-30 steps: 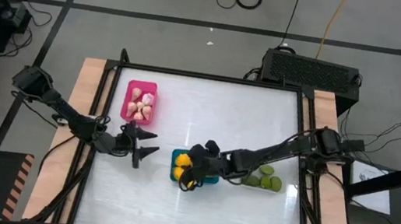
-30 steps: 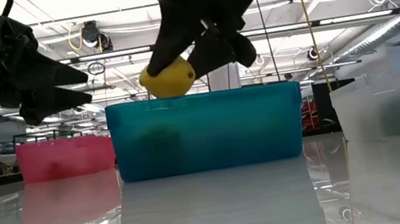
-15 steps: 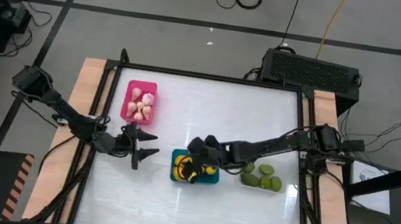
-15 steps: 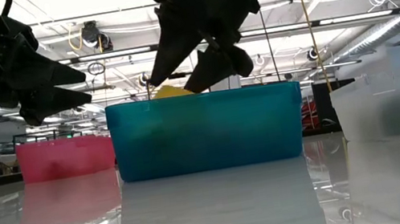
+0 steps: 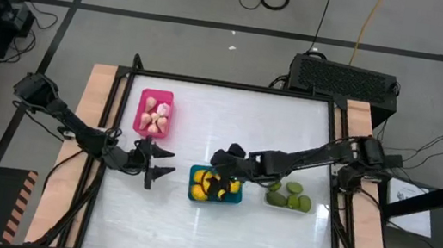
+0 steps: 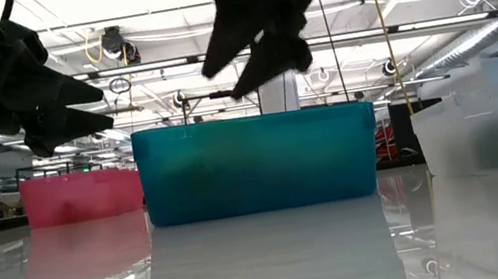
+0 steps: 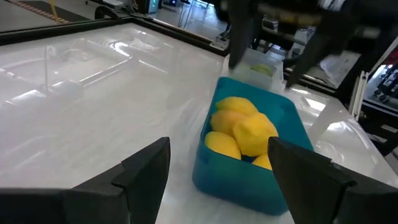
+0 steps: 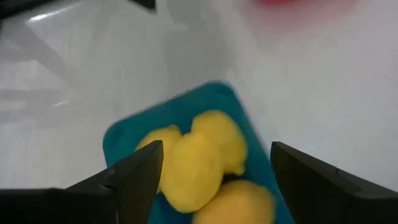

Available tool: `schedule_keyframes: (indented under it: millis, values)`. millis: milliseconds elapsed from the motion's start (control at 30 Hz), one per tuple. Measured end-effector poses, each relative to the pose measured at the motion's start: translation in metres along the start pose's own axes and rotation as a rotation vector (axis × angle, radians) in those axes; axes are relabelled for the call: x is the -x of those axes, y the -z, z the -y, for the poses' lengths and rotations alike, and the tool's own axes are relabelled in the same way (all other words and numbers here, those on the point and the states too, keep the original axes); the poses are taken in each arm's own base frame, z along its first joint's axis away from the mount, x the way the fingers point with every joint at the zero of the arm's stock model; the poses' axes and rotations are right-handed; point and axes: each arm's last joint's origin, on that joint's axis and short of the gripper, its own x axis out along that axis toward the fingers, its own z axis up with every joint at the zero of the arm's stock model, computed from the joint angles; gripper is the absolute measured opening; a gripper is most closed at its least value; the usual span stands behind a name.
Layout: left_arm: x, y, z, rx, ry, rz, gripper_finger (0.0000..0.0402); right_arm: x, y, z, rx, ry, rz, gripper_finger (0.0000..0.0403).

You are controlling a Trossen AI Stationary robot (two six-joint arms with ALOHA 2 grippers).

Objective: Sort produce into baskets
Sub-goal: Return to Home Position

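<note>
The left arm reaches in from the table's (image 5: 240, 118) left edge. Its gripper, the left gripper (image 5: 165, 163), hangs above bare table between the pink bin (image 5: 139, 118) and the teal bin (image 7: 219, 182), a little nearer the front edge than the pink bin. Its 2 fingers (image 7: 144, 167) are spread apart with nothing between them, and they point toward the teal bin.

The pink bin sits near the table's left side, toward the back. It holds a heap of pale bulbs (image 5: 156, 116).

The teal bin stands near the middle of the table, about midway between front and back. Inside it lie several lemons (image 7: 240, 128), piled against each other; at least 4 can be made out in the left wrist view.

The right arm stretches across from the table's right edge. The right gripper (image 5: 217, 183) hovers directly over the teal bin, clear of its rim in the low view. Its 2 fingers (image 8: 138, 169) are released and wide apart, holding nothing, with the lemons showing below the gap.

Just right of the teal bin is the clear bin (image 6: 477, 138), faint against the table. It holds a cluster of green fruits (image 5: 285, 199).

No produce lies loose on the table.
</note>
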Motion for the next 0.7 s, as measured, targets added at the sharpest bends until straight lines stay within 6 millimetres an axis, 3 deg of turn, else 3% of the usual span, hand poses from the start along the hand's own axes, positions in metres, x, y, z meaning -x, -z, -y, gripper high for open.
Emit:
schedule_keyframes:
  millis: [333,567,700]
  values:
    - [0.000,-0.003,0.003,0.028,0.044,0.013,0.0274,0.087,-0.022,0.014,0.270,0.149,0.121,0.0270]
    - [-0.004,-0.033,0.000,0.012,0.131,0.236,0.0274,0.145,-0.022,0.029,0.372,0.227,0.136,0.0257]
    - [-0.006,-0.051,-0.011,0.003,0.196,0.322,0.0274,0.171,-0.016,0.037,0.351,0.238,0.117,0.0252]
